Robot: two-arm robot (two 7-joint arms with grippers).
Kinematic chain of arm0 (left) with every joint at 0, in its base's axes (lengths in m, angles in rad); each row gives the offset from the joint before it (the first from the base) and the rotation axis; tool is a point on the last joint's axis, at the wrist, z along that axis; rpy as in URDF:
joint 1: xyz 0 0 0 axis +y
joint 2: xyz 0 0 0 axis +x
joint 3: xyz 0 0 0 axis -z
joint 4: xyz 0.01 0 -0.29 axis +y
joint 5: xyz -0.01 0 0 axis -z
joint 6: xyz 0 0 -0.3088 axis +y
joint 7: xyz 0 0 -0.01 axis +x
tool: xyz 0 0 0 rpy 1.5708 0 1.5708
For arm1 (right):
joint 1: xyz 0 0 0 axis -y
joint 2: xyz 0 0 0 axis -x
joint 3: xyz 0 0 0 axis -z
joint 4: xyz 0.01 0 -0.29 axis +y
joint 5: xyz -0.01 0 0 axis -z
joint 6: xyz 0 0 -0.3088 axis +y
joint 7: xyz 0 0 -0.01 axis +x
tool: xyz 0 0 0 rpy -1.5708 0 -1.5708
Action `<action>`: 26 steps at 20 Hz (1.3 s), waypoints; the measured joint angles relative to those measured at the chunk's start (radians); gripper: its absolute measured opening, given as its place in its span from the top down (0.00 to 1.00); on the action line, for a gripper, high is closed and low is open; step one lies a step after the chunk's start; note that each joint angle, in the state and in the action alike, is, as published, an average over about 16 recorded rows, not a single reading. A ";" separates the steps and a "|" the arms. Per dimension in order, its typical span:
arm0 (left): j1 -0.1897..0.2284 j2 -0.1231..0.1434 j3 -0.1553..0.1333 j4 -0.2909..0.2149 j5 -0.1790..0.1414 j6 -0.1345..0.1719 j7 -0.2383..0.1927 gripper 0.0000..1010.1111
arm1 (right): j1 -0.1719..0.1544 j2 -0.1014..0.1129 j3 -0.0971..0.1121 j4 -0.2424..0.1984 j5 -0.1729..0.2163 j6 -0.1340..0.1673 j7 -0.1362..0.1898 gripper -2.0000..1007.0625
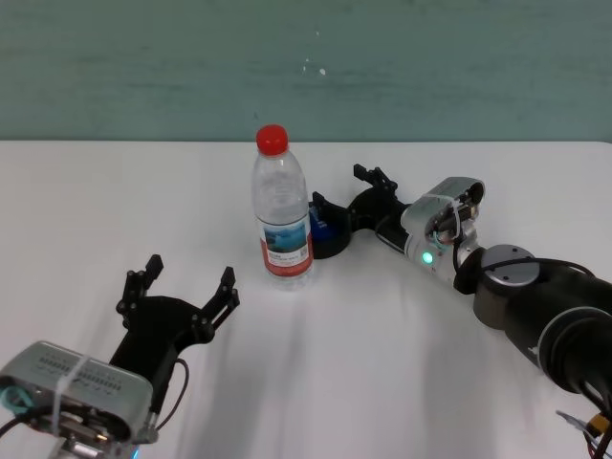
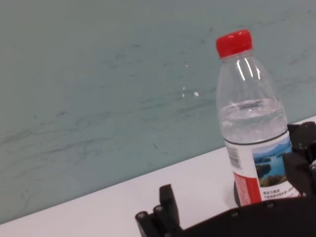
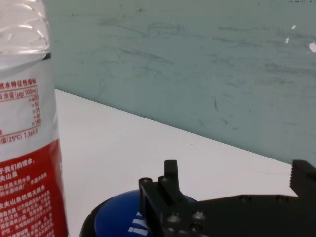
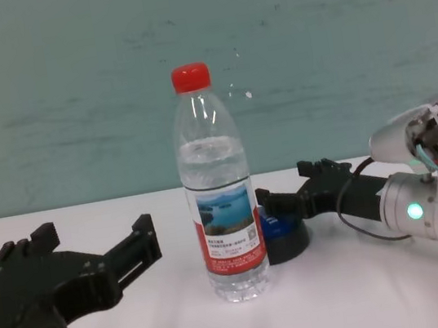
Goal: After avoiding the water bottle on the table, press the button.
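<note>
The water bottle (image 1: 282, 206), clear with a red cap, stands upright mid-table; it also shows in the chest view (image 4: 225, 213) and the left wrist view (image 2: 252, 128). The blue button (image 1: 325, 234) on its black base sits just right of and behind the bottle, partly hidden by it. My right gripper (image 1: 342, 188) is open, reaching in from the right, with one finger over the button's far side; I cannot tell whether it touches. The right wrist view shows the button's blue top (image 3: 118, 217) under a finger (image 3: 168, 190). My left gripper (image 1: 188, 277) is open and empty, front left of the bottle.
The white table (image 1: 382, 363) runs back to a teal wall (image 1: 143, 67). The bottle's label (image 3: 27, 148) stands close beside my right gripper. My right forearm (image 1: 535, 306) lies across the table's right side.
</note>
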State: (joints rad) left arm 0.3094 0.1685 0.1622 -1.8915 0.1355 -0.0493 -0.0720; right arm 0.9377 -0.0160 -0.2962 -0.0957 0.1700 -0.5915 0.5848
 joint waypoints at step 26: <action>0.000 0.000 0.000 0.000 0.000 0.000 0.000 0.01 | -0.180 0.068 -0.005 -0.409 0.001 0.161 -0.027 0.00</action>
State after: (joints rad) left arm 0.3094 0.1685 0.1621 -1.8916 0.1355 -0.0494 -0.0720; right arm 0.7581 0.0524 -0.3014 -0.5042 0.1710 -0.4305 0.5577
